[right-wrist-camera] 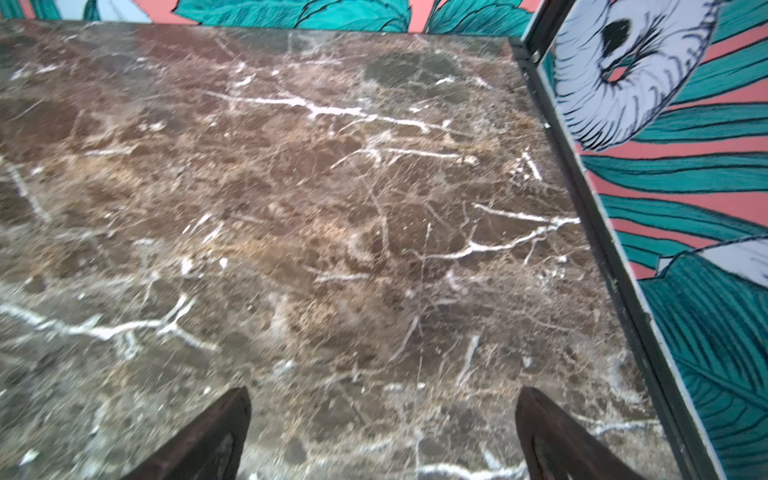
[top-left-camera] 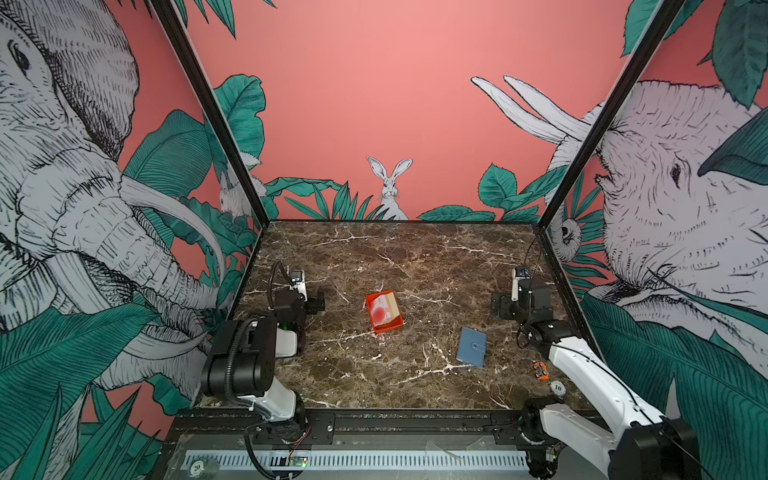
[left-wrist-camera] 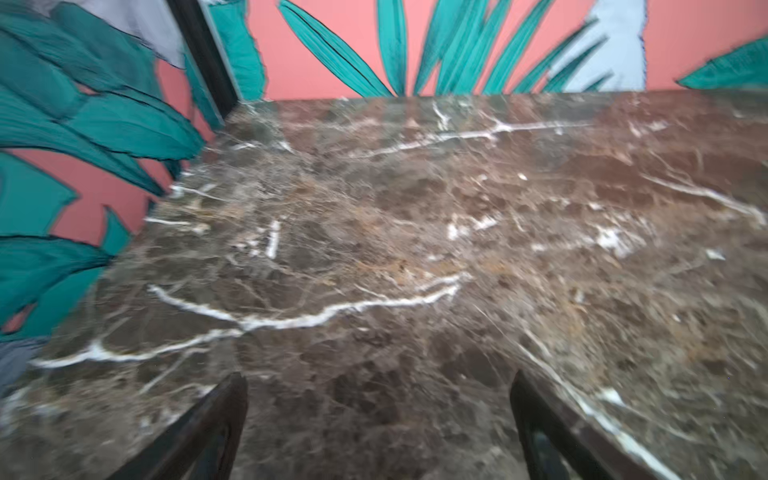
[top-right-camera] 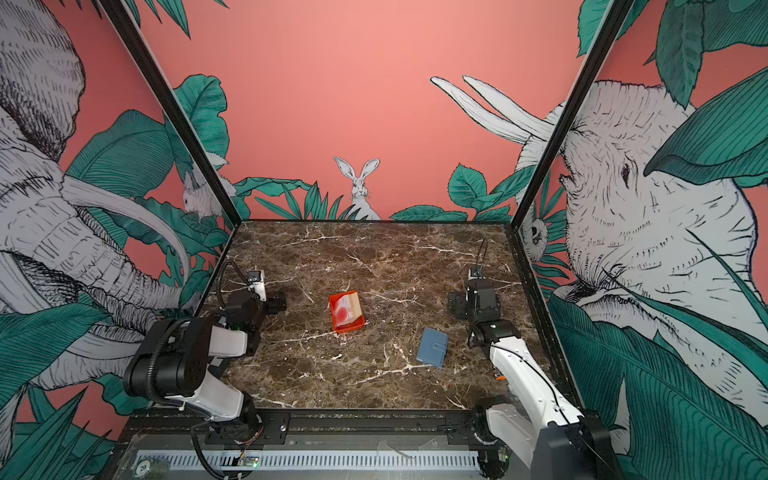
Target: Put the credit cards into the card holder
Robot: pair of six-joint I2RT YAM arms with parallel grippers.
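Cards [top-left-camera: 382,311] in tray [top-left-camera: 390,329], card holder [top-left-camera: 471,347] closed — apart

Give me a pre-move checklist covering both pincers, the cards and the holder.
1. Left pincer open and empty: ok.
2. Right pincer open and empty: ok.
3. Credit cards uncovered, lying in the orange tray: ok.
4. Card holder opened for loading: not ok, it lies shut and flat.
5. Number of cards in the tray: cannot tell.
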